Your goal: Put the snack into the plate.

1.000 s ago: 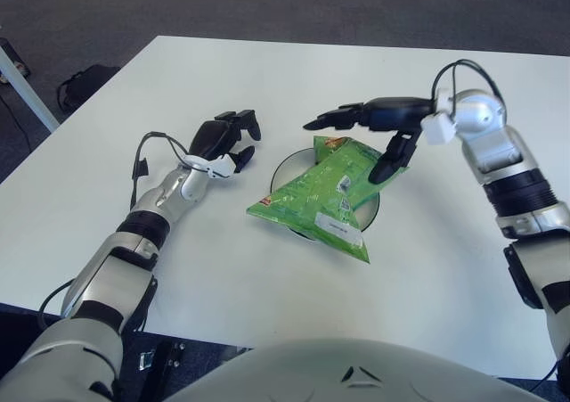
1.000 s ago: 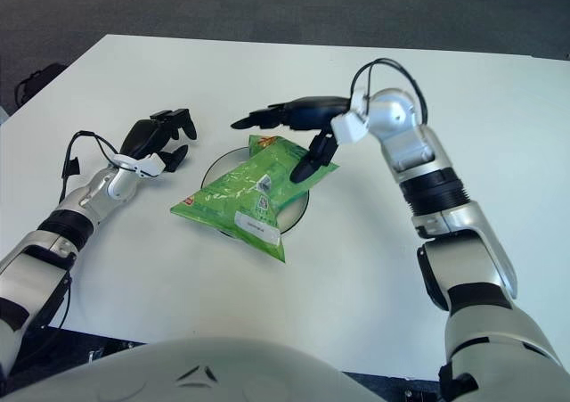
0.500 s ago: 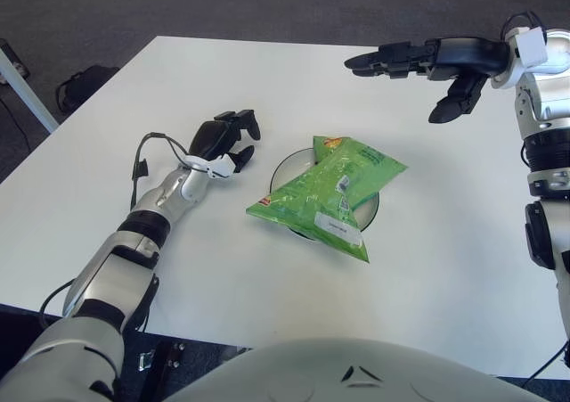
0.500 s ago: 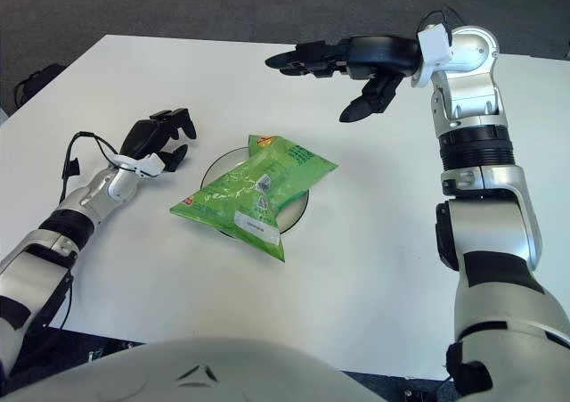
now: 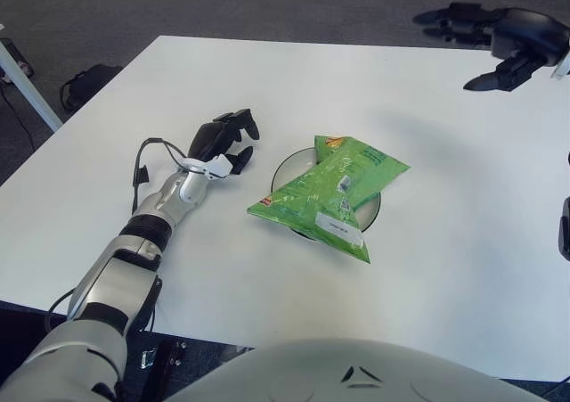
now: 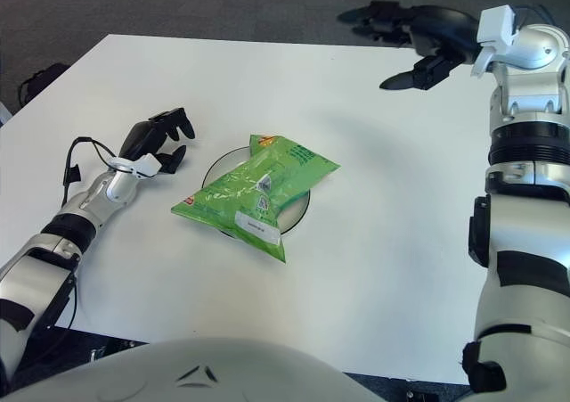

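A green snack bag [image 5: 334, 196] lies across a small dark-rimmed plate [image 5: 283, 168] near the middle of the white table; its ends hang over the plate's rim. My right hand [image 6: 417, 35] is raised high over the table's far right, well away from the bag, fingers spread and holding nothing. My left hand [image 5: 224, 135] rests on the table just left of the plate, fingers relaxed and empty.
The white table [image 5: 427, 268] fills most of the view. Dark carpet lies beyond its far edge. A dark bag [image 5: 85, 83] sits on the floor at the left, beside a white table leg [image 5: 22, 81].
My right hand has let go of the snack bag and lifted up and away to the far right. The bag stays on the plate. My left hand has barely moved.
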Motion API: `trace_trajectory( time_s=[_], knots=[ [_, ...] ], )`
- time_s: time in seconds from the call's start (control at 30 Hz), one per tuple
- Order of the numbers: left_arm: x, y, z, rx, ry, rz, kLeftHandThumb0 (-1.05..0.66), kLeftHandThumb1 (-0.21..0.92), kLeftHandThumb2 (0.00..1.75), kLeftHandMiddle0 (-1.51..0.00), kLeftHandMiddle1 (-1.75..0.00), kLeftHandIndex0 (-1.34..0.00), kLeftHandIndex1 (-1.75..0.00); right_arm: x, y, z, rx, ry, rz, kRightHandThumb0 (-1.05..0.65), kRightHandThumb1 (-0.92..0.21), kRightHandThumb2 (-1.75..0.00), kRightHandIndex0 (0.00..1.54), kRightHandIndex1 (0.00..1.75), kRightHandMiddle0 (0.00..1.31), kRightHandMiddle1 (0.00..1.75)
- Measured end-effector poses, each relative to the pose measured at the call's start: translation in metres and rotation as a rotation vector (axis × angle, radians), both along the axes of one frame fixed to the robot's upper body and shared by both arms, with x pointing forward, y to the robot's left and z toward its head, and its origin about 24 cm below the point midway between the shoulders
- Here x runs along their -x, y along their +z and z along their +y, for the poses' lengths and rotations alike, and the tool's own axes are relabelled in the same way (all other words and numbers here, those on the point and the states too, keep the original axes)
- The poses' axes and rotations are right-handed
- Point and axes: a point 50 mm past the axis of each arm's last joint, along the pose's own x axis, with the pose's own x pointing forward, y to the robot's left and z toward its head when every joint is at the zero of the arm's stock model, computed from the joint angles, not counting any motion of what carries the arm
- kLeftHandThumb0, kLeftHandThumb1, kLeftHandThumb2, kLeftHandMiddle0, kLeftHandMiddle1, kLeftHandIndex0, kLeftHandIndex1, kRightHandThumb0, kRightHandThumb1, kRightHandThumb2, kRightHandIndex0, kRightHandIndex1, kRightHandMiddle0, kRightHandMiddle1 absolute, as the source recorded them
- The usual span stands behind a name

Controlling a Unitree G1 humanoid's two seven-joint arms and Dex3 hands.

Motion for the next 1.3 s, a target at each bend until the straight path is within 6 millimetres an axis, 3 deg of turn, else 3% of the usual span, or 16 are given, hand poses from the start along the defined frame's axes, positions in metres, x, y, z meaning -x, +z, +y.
trace_trajectory(
  time_s=[0.2,0.33,0.47,0.6,0.67,0.77,0.87,0.97,1.03,1.2,1.3],
  knots=[
    [-0.001,0.006,0.006,0.178,0.011,0.033,-0.01,0.22,1.44,-0.57,-1.75,-0.56,-1.75,0.006,0.002,0.0,-0.052,-0.059,-0.063,-0.82,-0.65,-0.61,0.24,0.15,0.0,0.76],
    [-0.004,0.011,0.009,0.348,-0.003,0.054,-0.01,0.2,1.45,-0.58,-1.75,-0.57,-1.75,0.007,0.004,-0.001,-0.099,-0.107,-0.079,-0.78,-0.64,-0.65,0.15,0.5,0.0,0.93],
    [-0.006,0.01,0.017,0.49,-0.013,0.102,-0.01,0.2,1.46,-0.59,-1.75,-0.58,-1.75,0.004,0.001,-0.008,-0.179,-0.16,-0.082,-0.7,-0.59,-0.76,0.15,0.73,0.0,1.06],
    [-0.006,0.007,0.022,0.592,-0.021,0.137,-0.01,0.2,1.46,-0.59,-1.75,-0.58,-1.75,0.0,-0.008,-0.014,-0.263,-0.196,-0.067,-0.55,-0.5,-0.91,0.24,0.95,0.01,1.25],
    [-0.006,0.005,0.022,0.644,-0.027,0.155,-0.25,0.4,1.21,-0.93,-1.75,-0.5,-1.75,-0.002,-0.017,-0.016,-0.335,-0.224,-0.054,-0.45,-0.48,-1.0,0.29,1.09,0.04,1.35],
    [-0.006,0.003,0.021,0.71,-0.034,0.175,-0.36,0.5,1.09,-1.09,-1.75,-0.46,-1.75,-0.005,-0.034,-0.018,-0.473,-0.274,-0.008,-0.37,-0.47,-1.06,0.32,1.2,0.06,1.45],
    [-0.007,0.002,0.018,0.74,-0.048,0.188,-0.4,0.52,1.05,-1.15,-1.75,-0.45,-1.75,-0.006,-0.052,-0.017,-0.596,-0.32,0.059,-0.33,-0.48,-1.09,0.33,1.26,0.07,1.51],
    [-0.007,0.002,0.015,0.756,-0.056,0.194,-0.41,0.53,1.05,-1.17,-1.75,-0.45,-1.75,-0.004,-0.066,-0.016,-0.688,-0.361,0.111,-0.34,-0.77,-0.7,0.33,1.31,0.17,1.66],
    [-0.007,0.002,0.014,0.761,-0.058,0.201,-0.41,0.53,1.05,-1.18,-1.75,-0.45,-1.75,-0.002,-0.074,-0.016,-0.727,-0.398,0.138,-0.34,-0.84,-0.61,0.33,1.32,0.19,1.69],
    [-0.006,0.001,0.015,0.762,-0.055,0.218,-0.42,0.52,1.06,-1.18,-1.75,-0.45,-1.75,0.002,-0.082,-0.018,-0.782,-0.489,0.157,-0.36,-0.79,-0.7,0.37,1.4,0.26,1.74],
    [-0.005,0.0,0.015,0.763,-0.05,0.226,-0.42,0.52,1.06,-1.17,-1.75,-0.46,-1.75,0.006,-0.08,-0.02,-0.804,-0.53,0.141,-0.12,-0.66,-0.82,0.46,1.43,0.29,1.74]
  ],
)
